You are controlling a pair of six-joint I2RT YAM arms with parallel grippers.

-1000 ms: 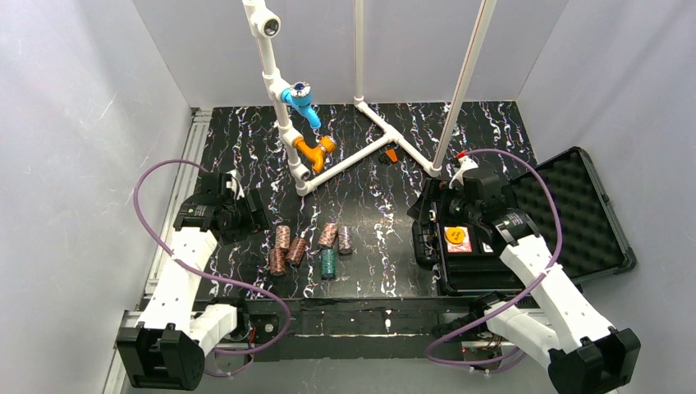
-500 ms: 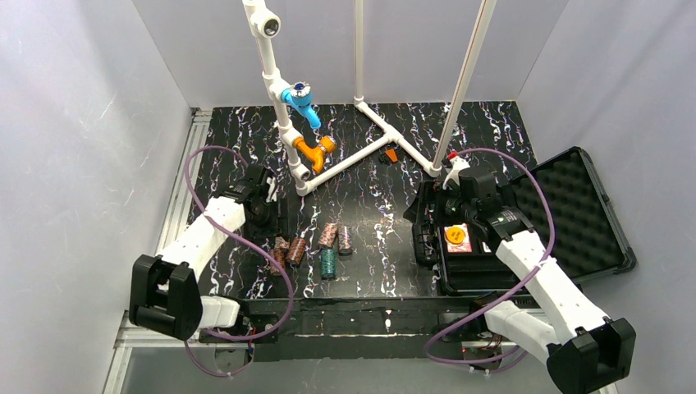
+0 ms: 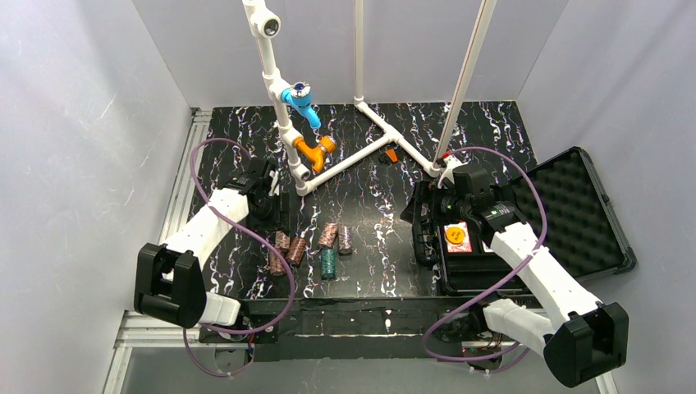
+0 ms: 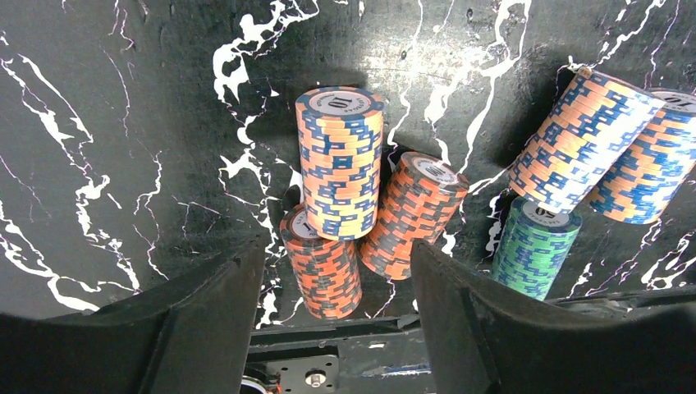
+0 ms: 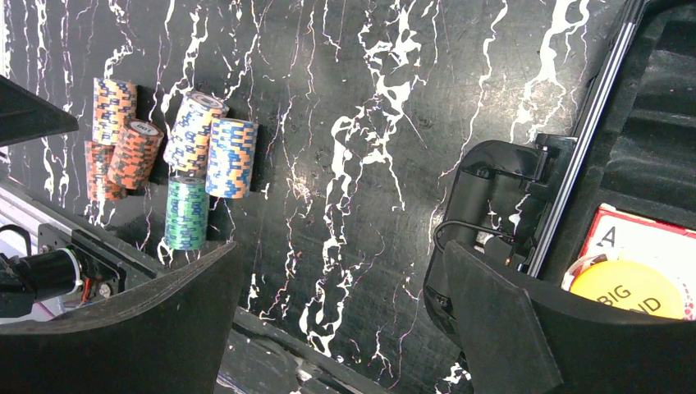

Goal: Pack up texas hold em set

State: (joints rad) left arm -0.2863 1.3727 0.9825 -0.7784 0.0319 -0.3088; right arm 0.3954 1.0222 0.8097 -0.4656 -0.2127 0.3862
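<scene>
The left jaws stand apart above three reddish chip stacks crowded together on the desk — better to centre on one stack, go low, then close gently. Farther right, the right jaws hang wide apart — empty — at the open black case.

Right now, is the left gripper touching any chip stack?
Cannot tell. Left wrist view: the left gripper flanks the reddish stacks, one finger edge overlapping a stack in the image, but no view shows its height over them.
</scene>
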